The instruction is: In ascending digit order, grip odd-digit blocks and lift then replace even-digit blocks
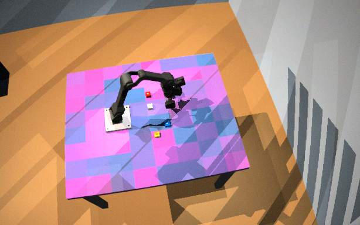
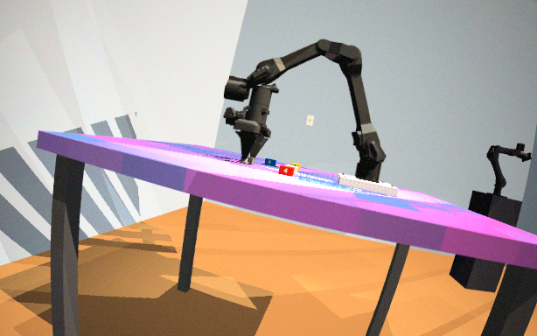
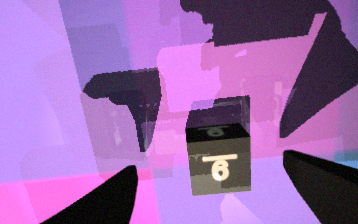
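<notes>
My gripper point(image 1: 170, 104) point(image 2: 249, 157) point(image 3: 208, 165) is open, fingers low on either side of the dark grey block point(image 2: 251, 161) point(image 3: 220, 167), not closed on it. In the wrist view its digit looks like a 6 with a bar above it; with the bar as an underline it reads 9. In the top view this block is hidden by the gripper. A blue block point(image 1: 167, 124) point(image 2: 270, 162) shows 0. A red block point(image 1: 148, 94) point(image 2: 286, 171) shows 4. A white block point(image 1: 150, 106) and a yellow block point(image 1: 157, 134) point(image 2: 296, 164) have no readable digit.
The blocks stand on the patchwork table point(image 1: 97, 164) point(image 2: 280, 199). The arm's white base plate point(image 1: 111, 126) point(image 2: 369, 185) lies on the base side of the blocks. Sharp shadows cross the table around the gripper. Another arm point(image 2: 498, 168) stands on a dark pedestal in the background.
</notes>
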Robot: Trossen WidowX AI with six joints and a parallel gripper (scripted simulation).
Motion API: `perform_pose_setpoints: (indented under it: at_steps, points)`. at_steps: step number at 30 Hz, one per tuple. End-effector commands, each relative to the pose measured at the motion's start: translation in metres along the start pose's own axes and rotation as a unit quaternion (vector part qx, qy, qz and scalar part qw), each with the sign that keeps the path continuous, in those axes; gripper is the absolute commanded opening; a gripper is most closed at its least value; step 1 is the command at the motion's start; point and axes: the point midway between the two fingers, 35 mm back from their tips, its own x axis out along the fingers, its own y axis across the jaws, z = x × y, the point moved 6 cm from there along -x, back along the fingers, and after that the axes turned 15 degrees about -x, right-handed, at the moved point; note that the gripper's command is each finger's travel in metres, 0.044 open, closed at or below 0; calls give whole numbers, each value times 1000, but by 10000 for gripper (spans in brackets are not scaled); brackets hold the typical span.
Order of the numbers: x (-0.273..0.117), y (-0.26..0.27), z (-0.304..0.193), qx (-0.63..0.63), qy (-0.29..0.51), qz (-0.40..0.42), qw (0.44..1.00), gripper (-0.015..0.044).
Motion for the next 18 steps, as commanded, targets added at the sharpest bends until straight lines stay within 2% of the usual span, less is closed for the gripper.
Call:
perform_pose_setpoints:
  at_steps: [1, 12, 18]
  points:
    - [4, 0, 0, 2, -1, 0, 1000, 400]
    - [4, 0, 0, 2, -1, 0, 1000, 120]
    - [4, 0, 0, 2, -1, 0, 1000, 120]
